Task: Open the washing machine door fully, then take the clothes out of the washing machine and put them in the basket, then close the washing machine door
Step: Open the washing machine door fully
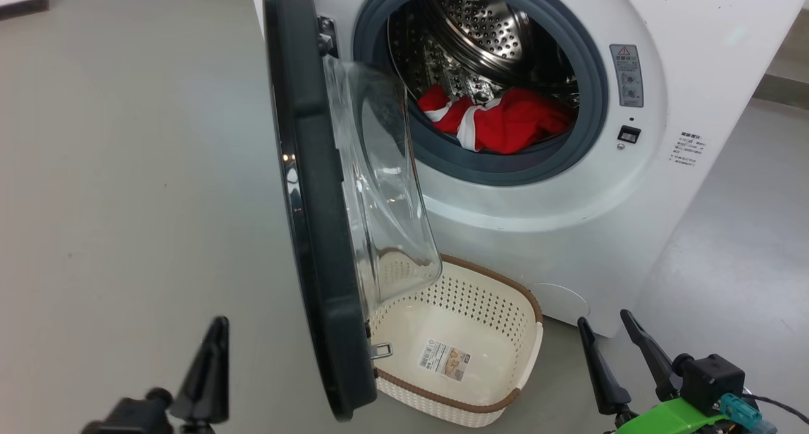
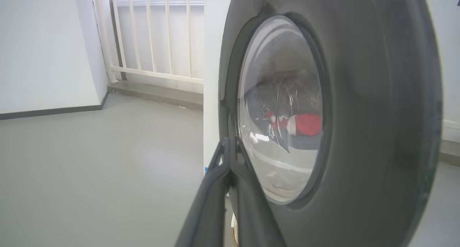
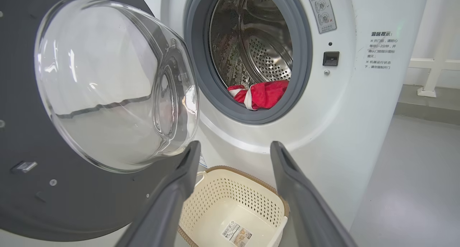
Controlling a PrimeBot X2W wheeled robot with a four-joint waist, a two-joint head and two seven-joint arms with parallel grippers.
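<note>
Presently: bright red white-striped garment (image 1: 512, 124), far and left of nearer, spread right gripper (image 1: 603, 320); left gripper (image 1: 215, 352) pinched together.

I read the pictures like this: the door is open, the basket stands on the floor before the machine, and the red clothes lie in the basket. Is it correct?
Not quite. The clothes lie in the drum of the machine, not in the basket, as the head view shows. The door is open and the basket stands on the floor before the machine.
</note>
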